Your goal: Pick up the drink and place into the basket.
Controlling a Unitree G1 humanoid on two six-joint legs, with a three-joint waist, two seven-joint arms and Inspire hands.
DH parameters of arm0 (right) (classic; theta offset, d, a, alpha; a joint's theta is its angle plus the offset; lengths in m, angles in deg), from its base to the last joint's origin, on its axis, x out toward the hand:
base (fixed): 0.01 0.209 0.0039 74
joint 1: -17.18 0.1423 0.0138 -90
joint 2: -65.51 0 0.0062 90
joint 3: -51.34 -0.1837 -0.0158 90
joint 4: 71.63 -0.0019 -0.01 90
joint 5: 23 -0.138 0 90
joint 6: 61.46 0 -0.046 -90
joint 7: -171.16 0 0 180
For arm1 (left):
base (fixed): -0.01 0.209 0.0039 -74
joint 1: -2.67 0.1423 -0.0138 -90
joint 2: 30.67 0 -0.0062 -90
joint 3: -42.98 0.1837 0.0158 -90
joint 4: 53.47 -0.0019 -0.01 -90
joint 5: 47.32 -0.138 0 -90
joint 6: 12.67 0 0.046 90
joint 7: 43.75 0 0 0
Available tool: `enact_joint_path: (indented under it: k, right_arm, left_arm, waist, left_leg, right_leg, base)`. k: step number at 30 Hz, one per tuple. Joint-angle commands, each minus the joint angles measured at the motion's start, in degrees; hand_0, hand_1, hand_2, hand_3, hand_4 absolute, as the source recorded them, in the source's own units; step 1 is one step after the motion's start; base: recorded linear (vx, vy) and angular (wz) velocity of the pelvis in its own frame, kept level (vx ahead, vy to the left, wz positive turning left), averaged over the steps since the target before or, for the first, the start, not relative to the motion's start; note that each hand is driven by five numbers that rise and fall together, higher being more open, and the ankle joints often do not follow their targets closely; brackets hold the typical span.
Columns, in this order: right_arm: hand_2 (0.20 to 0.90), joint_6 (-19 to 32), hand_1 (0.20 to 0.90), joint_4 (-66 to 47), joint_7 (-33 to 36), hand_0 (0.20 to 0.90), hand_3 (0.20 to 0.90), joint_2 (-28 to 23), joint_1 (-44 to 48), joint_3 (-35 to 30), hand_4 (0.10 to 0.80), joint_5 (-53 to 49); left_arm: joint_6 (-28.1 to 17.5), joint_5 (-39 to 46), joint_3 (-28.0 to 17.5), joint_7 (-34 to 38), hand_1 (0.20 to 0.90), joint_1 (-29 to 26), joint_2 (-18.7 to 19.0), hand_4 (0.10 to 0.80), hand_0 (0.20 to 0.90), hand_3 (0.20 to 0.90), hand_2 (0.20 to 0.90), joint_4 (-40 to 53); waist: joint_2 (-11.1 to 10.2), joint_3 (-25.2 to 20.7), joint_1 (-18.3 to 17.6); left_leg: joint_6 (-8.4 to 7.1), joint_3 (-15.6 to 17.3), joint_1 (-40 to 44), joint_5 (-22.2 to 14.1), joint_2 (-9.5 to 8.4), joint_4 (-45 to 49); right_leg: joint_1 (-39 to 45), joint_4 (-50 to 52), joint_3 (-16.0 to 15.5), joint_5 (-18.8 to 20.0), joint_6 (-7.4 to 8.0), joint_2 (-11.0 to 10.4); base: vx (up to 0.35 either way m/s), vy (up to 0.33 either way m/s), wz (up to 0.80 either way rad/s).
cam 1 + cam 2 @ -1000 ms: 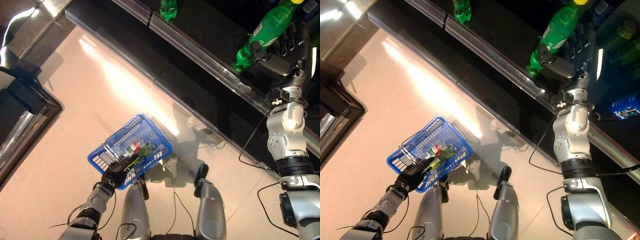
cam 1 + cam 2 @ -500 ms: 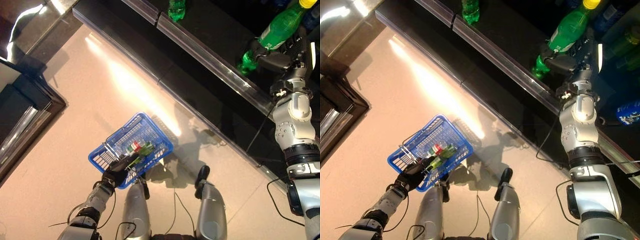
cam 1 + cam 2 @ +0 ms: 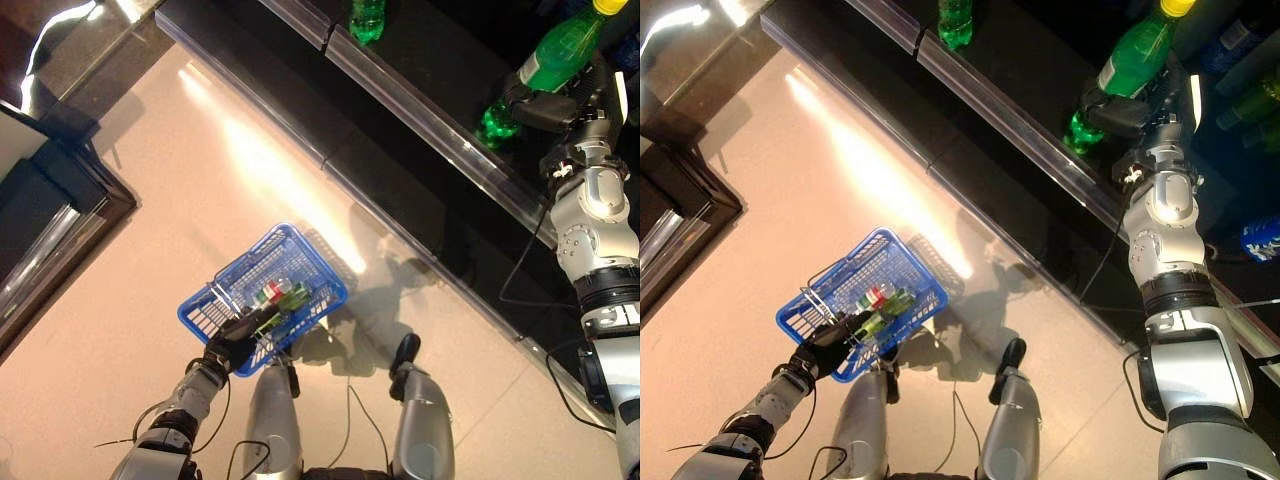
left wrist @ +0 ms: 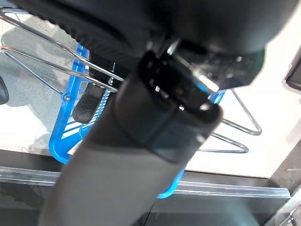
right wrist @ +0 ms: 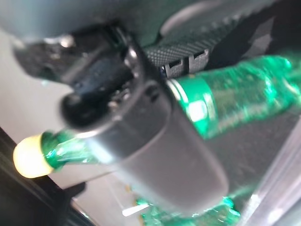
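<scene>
The right hand [image 3: 565, 100] is up at the dark shelf [image 3: 440, 130], and its fingers and thumb are still open around a green bottle [image 3: 545, 65]. This bottle has a yellow cap [image 3: 612, 6] and it is tilted, with the cap pointing away from the shelf edge and the bottom end close to the metal rail [image 3: 400, 95] of the shelf. In the right wrist view the same green bottle [image 5: 235, 101] passes through the hand, with the yellow cap on one side and the wider body on the other.

A second green bottle [image 3: 367, 18] stands on the shelf, well apart from the first one, further along the rail. Some other bottles show in the dark part of the shelf beside the right hand, but I cannot tell what they are.

The blue basket [image 3: 300, 255] hangs over the pale floor [image 3: 150, 240], well apart from the shelf. The left hand [image 3: 232, 350] is closed on the basket's handle [image 4: 89, 106] at the side of the basket farthest from the shelf. Inside the basket lie some small drinks [image 3: 280, 295], with green, red and white colours; they are touching each other near the handle side.
</scene>
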Motion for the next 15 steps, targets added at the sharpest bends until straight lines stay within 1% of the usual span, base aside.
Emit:
enact_joint_path:
  k: [1, 6, 7, 8, 15]
  right_arm:
    - [0.300, 4.44, 0.300, -1.04, -2.45, 0.300, 0.200, -3.92, 9.25, 1.65, 0.100, 0.07]
    - [0.300, 4.34, 0.300, -0.31, -2.16, 0.300, 0.200, -3.63, 9.86, 1.81, 0.100, 0.37]
    - [0.300, 4.31, 0.300, -0.25, -2.19, 0.300, 0.200, -3.69, 9.99, 1.79, 0.100, 0.28]
    - [0.300, 4.22, 0.300, -0.01, -2.18, 0.300, 0.200, -3.67, 10.10, 1.77, 0.100, 0.29]
    - [0.300, 4.60, 0.300, -0.11, -1.90, 0.300, 0.200, -3.49, 10.53, 2.01, 0.100, 0.23]
  left_arm:
    - [1.24, -0.20, 3.73, -7.59, 0.300, 5.45, 3.58, 0.100, 0.300, 0.200, 0.300, 3.15]
    - [1.12, -0.27, 3.88, -7.75, 0.300, 5.23, 3.50, 0.100, 0.300, 0.200, 0.300, 2.90]
    - [1.14, -0.25, 3.86, -7.81, 0.300, 5.18, 3.51, 0.100, 0.300, 0.200, 0.300, 2.90]
    - [1.25, -0.26, 3.95, -7.72, 0.300, 5.12, 3.53, 0.100, 0.300, 0.200, 0.300, 2.87]
    - [1.28, -0.22, 4.40, -7.70, 0.300, 4.64, 3.61, 0.100, 0.300, 0.200, 0.300, 2.78]
  waist:
    - [-0.18, -3.06, 1.94]
    - [-0.06, -3.14, 2.03]
    - [-0.18, -2.94, 1.98]
    - [-0.02, -3.18, 2.05]
    - [-0.17, -2.96, 2.11]
  left_leg:
    - [2.58, 0.25, 1.04, -2.23, -0.35, 1.30]
    - [2.63, 0.31, 1.20, -2.20, -0.51, 1.01]
    - [3.10, 0.78, 0.61, -1.00, -0.59, 0.98]
    - [2.62, 0.30, 1.01, -2.28, -0.47, 1.22]
    - [2.76, 0.39, 0.80, -2.53, -0.42, 1.35]
  right_leg:
    - [-1.49, -1.88, 1.69, 1.83, 1.49, -1.07]
    - [-1.44, -1.96, 1.54, 1.86, 1.55, -1.14]
    - [-1.87, -2.28, 1.12, 2.96, 0.89, -1.35]
    - [-1.59, -1.76, 1.52, 1.77, 1.52, -1.23]
    - [-1.91, -1.56, 1.35, 1.67, 1.47, -1.15]
  base:
    - [-0.009, 0.009, 0.12]
    - [-0.006, 0.007, 0.03]
    - [0.000, 0.000, 0.00]
    - [0.000, 0.000, 0.00]
    - [0.009, 0.001, 0.00]
